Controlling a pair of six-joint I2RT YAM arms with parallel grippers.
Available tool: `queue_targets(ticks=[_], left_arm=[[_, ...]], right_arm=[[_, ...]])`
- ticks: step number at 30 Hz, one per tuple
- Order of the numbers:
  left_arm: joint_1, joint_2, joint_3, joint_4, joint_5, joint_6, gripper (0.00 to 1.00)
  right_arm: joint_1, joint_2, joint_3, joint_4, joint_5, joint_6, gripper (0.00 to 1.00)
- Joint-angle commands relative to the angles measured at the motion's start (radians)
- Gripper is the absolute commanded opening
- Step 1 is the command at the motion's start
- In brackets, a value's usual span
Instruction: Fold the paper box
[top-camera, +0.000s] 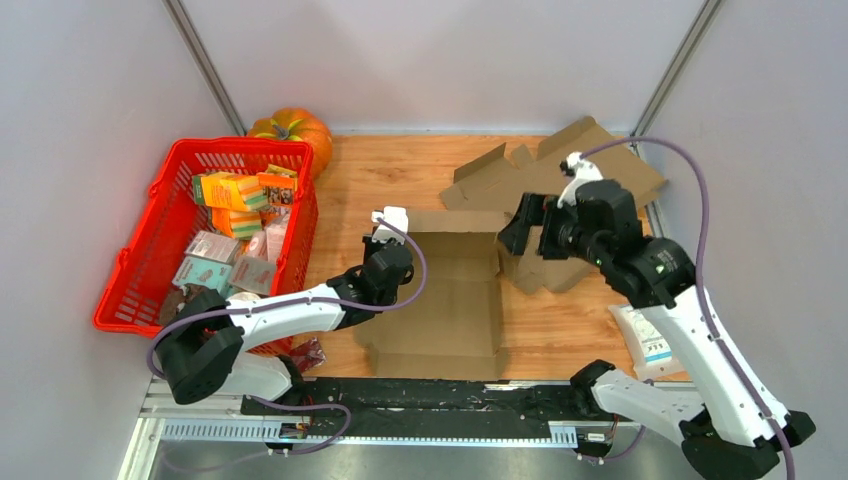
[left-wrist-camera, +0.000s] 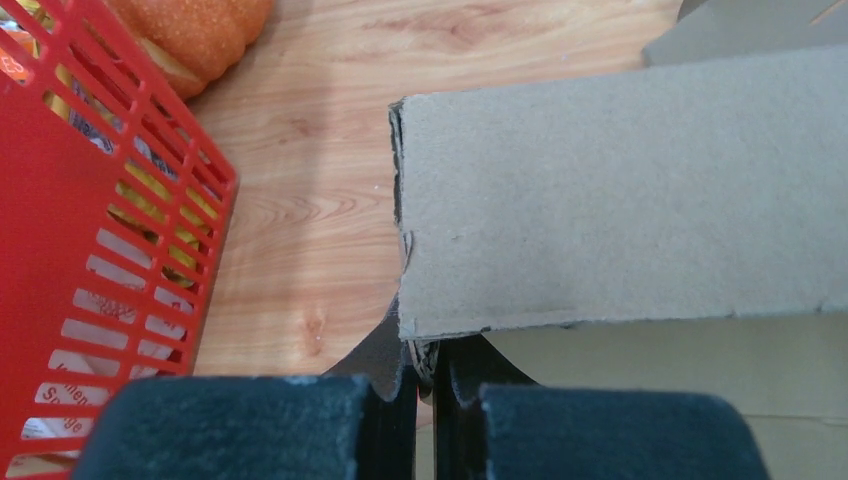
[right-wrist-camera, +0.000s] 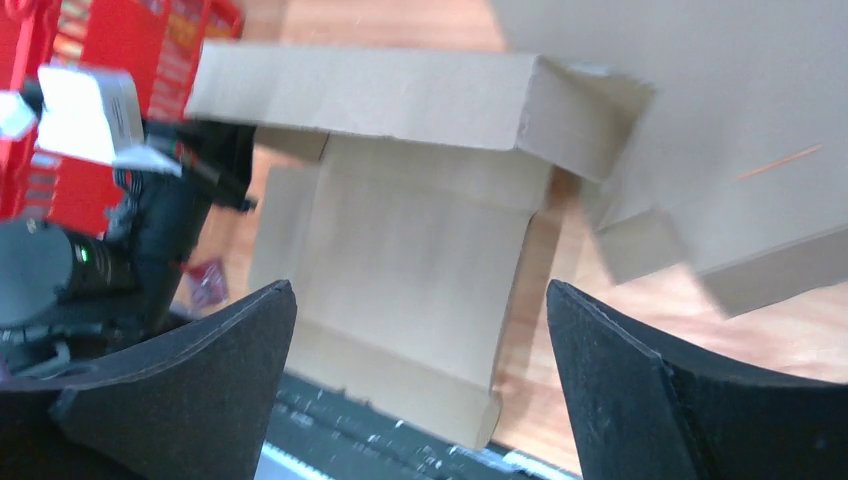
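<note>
Paper box (top-camera: 450, 300) open at mid-table, between our two arms

Left of it we see a red basket (top-camera: 140, 270) and a pumpkin (top-camera: 295, 128); flattened cardboard (top-camera: 590, 165) crowds its far right corner. The box's long axis runs near to far, rear wall upright. The left gripper (left-wrist-camera: 425, 365), arm stretched low, pinches that wall's left end (jaws nearly together); the right gripper (right-wrist-camera: 418, 290) hovers spread wide, facing left.

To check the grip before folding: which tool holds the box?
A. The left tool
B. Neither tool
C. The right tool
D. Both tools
A: the left tool is shut on the edge of the box, while the right tool stands wide open with nothing between its fingers.
</note>
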Motion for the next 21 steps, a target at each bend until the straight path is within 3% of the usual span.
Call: queue_targets(ticks=[1, 4, 6, 13, 21], left_arm=[[-0.001, -0.018, 0.021, -0.130, 0.016, -0.003, 0.00], [0.001, -0.018, 0.029, -0.157, 0.017, -0.020, 0.00], [0.001, -0.026, 0.015, -0.156, 0.021, -0.032, 0.00], [0.001, -0.028, -0.008, -0.145, 0.033, -0.074, 0.00], [0.001, -0.037, -0.031, -0.114, 0.040, -0.075, 0.00]], right_arm=[[-0.039, 0.169, 0.153, -0.134, 0.110, -0.216, 0.98], [-0.043, 0.194, 0.206, -0.064, 0.048, -0.225, 0.98], [-0.060, 0.233, 0.210, -0.044, -0.076, -0.212, 0.96], [-0.115, 0.330, 0.173, 0.090, -0.063, -0.152, 0.84], [-0.192, 0.394, 0.081, 0.213, -0.218, -0.112, 0.85]])
